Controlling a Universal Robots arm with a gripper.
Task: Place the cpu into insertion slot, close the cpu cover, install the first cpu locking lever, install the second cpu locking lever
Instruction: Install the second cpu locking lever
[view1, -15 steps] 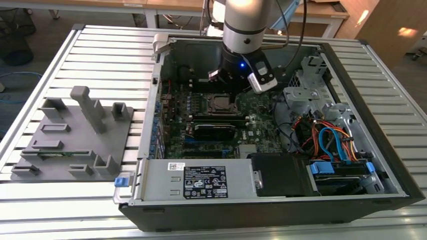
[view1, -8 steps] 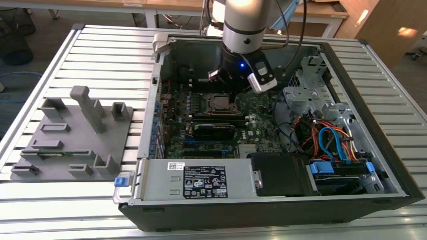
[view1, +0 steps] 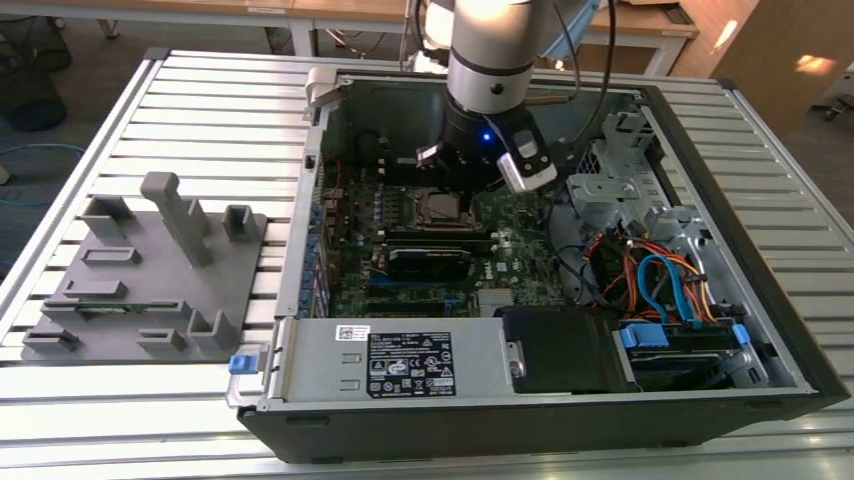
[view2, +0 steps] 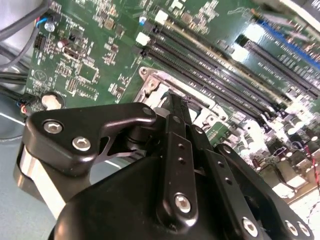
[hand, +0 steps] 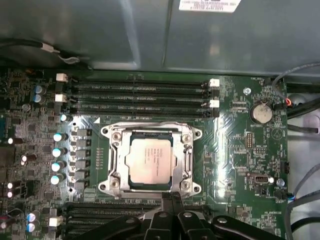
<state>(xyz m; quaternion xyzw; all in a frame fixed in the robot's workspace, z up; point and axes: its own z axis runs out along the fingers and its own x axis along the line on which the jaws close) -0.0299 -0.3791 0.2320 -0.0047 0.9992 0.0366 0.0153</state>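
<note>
Look at the cpu (hand: 149, 161): it sits flat in the insertion slot (hand: 120, 172) in the middle of the green board, shiny silver top facing up. It is square, so no side is the long one; its edges run in line with the slot's edges and with the long black memory slots (hand: 140, 95) beside it. In the first wrist view the cpu cover (hand: 187, 150) looks folded down around the chip like a silver frame, but you cannot tell for sure if it is pressed all the way shut. So the chip step looks done, and I think the work is now at the cover or the first locking lever. The levers are thin and hard to pick out, so I cannot say if either one is hooked. The next move would need a careful push on a thin metal part close to the slot's edge. Your pincer (hand: 171, 196) is clenched with its two black fingers (view2: 175, 125) pressed together, holding nothing, and it hangs just beside the slot. In the exterior view the arm reaches down into the open computer case (view1: 747, 390), which rests on the ribbed surface (view1: 120, 400).
</note>
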